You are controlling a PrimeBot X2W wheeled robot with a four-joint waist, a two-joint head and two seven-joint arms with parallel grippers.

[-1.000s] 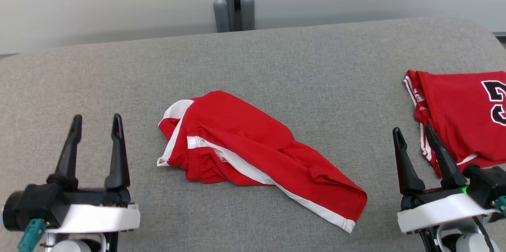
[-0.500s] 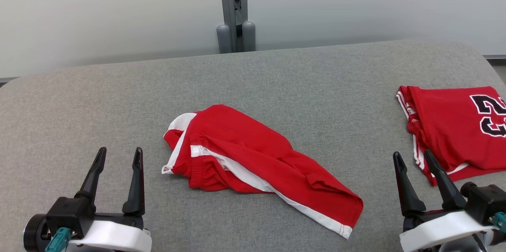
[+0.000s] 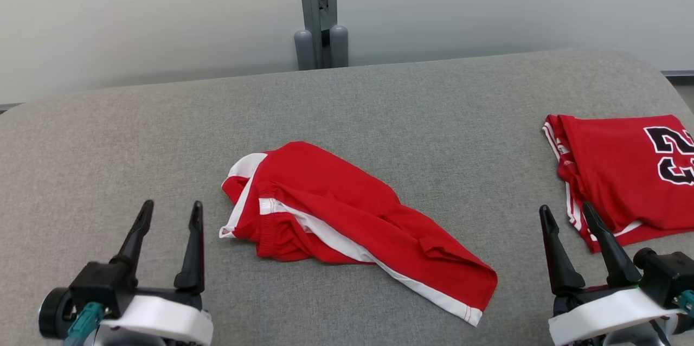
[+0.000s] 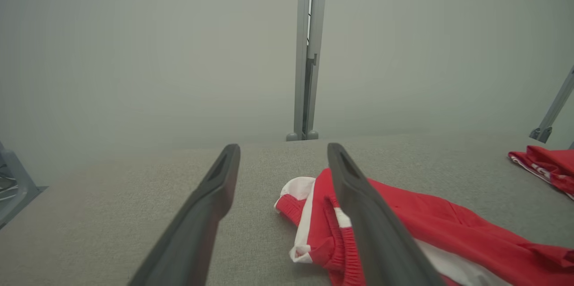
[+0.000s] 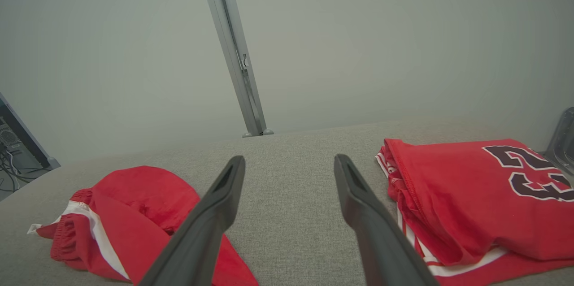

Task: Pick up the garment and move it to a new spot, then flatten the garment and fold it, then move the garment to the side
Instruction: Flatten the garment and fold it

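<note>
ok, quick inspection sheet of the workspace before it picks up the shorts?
surface: grey padded top, flat.
job's things: red shorts, crumpled at centre, untouched.
clutter: red jersey, folded, at the right.
grippers: left gripper and right gripper both open, empty, near edge.
cables: thin wires by a dark box, off the surface, left of the right wrist view.
surroundings: pale wall, grey post behind.

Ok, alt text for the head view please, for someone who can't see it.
Crumpled red shorts with white trim lie in the middle of a grey padded table, untouched. The left gripper and right gripper sit open at the bottom corners; a folded red jersey lies at the right edge.
</note>
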